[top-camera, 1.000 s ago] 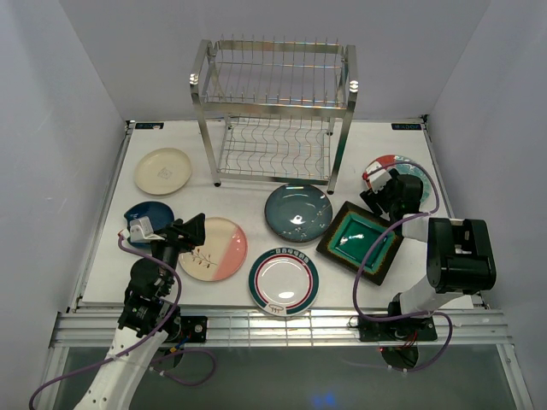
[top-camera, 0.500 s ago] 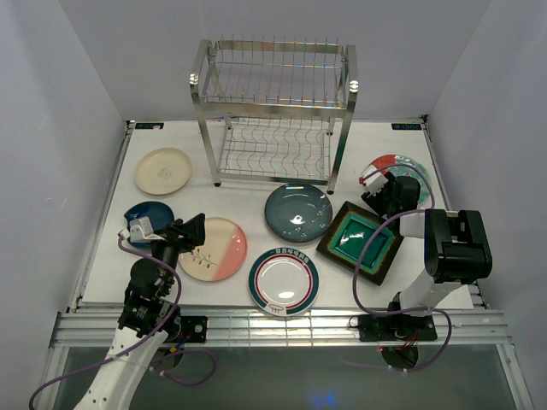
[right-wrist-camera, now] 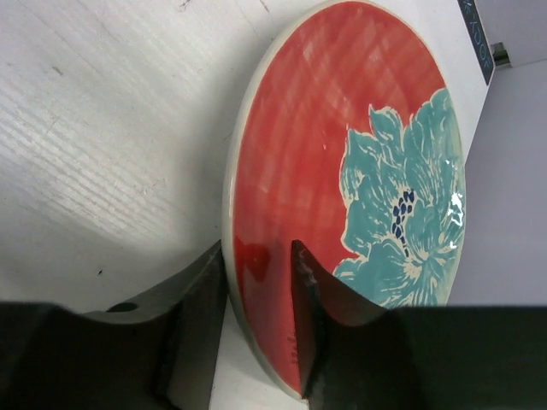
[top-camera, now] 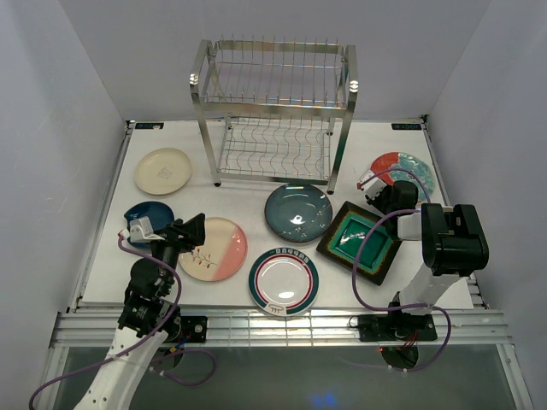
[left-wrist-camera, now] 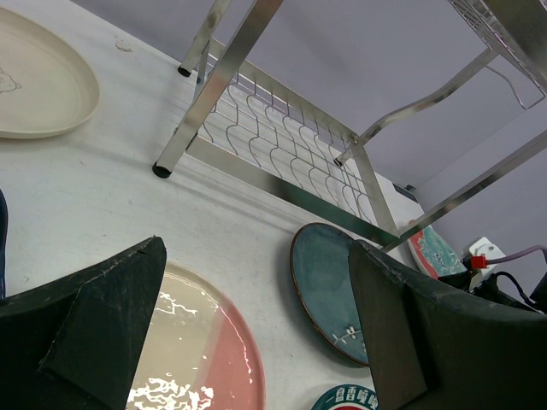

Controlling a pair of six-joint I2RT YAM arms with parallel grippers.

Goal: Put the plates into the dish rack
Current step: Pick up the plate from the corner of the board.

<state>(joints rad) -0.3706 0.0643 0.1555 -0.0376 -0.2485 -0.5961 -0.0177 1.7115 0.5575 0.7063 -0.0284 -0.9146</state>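
The red-and-teal plate (right-wrist-camera: 342, 171) lies at the table's right (top-camera: 408, 169). My right gripper (right-wrist-camera: 256, 252) is closing on its near rim, one finger under the edge and one on the red face (top-camera: 382, 190). My left gripper (left-wrist-camera: 256, 246) hangs open above the pink-and-cream plate (top-camera: 218, 248), holding nothing. The cream plate (top-camera: 163, 171), dark blue plate (top-camera: 144, 213), dark teal plate (top-camera: 297, 212), green-red rimmed white plate (top-camera: 284, 280) and square green plate (top-camera: 361, 242) lie flat on the table. The dish rack (top-camera: 273, 111) stands at the back with nothing in it.
White walls close in the table on the left, right and back. The rack's legs (left-wrist-camera: 184, 141) stand just beyond the dark teal plate (left-wrist-camera: 329, 286). A cable (top-camera: 369, 256) loops from the right arm over the square plate's edge.
My right gripper has slid toward the red-and-teal plate and is closing its fingers on the rim. The left arm has stayed still.
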